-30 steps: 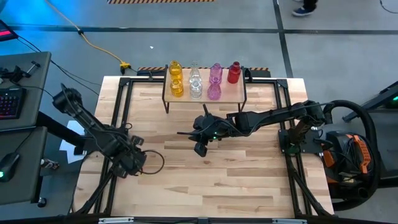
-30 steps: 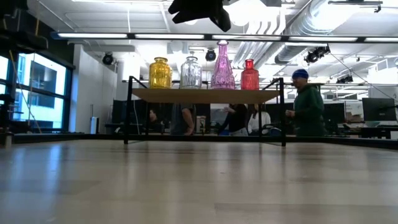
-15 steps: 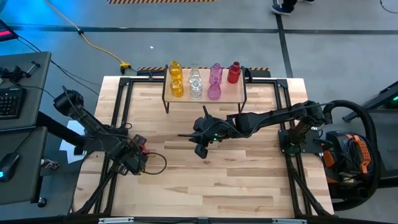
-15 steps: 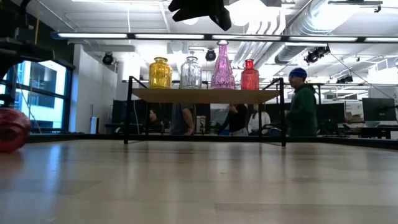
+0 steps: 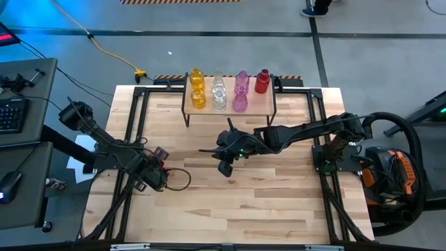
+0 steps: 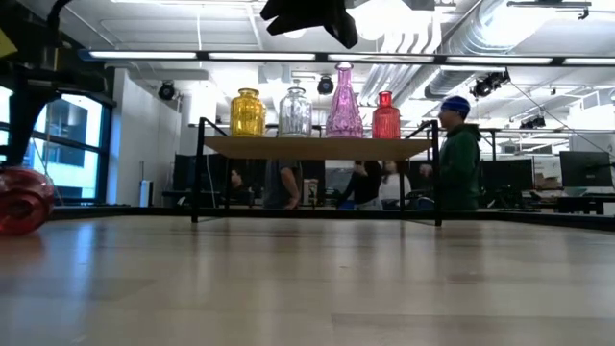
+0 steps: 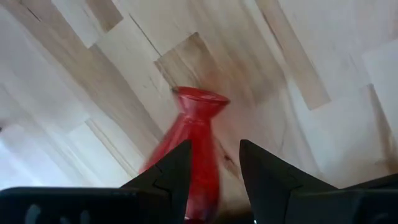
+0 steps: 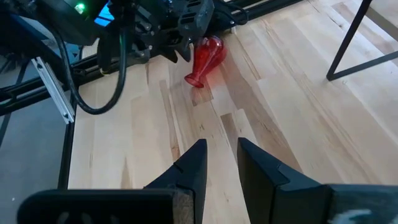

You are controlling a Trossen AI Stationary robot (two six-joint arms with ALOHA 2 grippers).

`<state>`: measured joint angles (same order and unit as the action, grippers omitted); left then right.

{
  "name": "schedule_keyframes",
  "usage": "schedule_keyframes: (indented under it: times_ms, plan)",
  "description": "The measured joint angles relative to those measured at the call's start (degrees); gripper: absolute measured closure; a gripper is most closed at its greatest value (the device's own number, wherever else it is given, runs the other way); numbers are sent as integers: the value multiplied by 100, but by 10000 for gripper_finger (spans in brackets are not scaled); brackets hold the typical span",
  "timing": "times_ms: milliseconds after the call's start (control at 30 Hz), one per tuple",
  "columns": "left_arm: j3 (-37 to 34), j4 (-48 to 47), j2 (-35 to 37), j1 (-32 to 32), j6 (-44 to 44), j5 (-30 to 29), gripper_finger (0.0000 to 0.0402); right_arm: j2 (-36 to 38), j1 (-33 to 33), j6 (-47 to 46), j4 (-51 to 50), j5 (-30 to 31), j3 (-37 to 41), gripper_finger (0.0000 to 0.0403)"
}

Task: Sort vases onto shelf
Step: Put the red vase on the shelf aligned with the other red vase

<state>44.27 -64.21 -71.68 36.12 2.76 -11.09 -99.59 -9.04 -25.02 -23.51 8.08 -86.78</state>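
Gripping a small red translucent glass vase [image 7: 196,158] by its bulbous body, fingers of the left gripper [image 7: 214,171] closed on it, neck pointing away, low above the desk near its left edge; presumably bound for the raised light-wood shelf [image 5: 259,105] at the far edge. Hovering mid-desk, fingers parted and empty: the right gripper [image 8: 221,163].

open table [image 5: 244,202] lies bare in front of the shelf [image 5: 261,104], whose one free spot sits beside the lone red vase [image 5: 262,81]; the right hand [image 5: 224,167] hangs over the middle.
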Motion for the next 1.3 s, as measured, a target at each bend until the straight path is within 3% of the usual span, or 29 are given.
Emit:
schedule_keyframes:
  times_ms: [400, 900, 1167, 1300]
  plan:
    - [4, 532, -86, -358, -342, 417, 275, 0, -1, -2, 2, 2, 0, 331]
    - [4, 499, -181, -348, 559, 535, 275, 0, -2, 0, -118, 4, 0, 331]
    - [4, 503, -181, -348, 1136, -194, 275, 0, -1, 0, -116, 7, 0, 331]
    - [4, 511, -181, -348, 1543, -190, 272, 0, 0, 10, -114, 9, 0, 331]
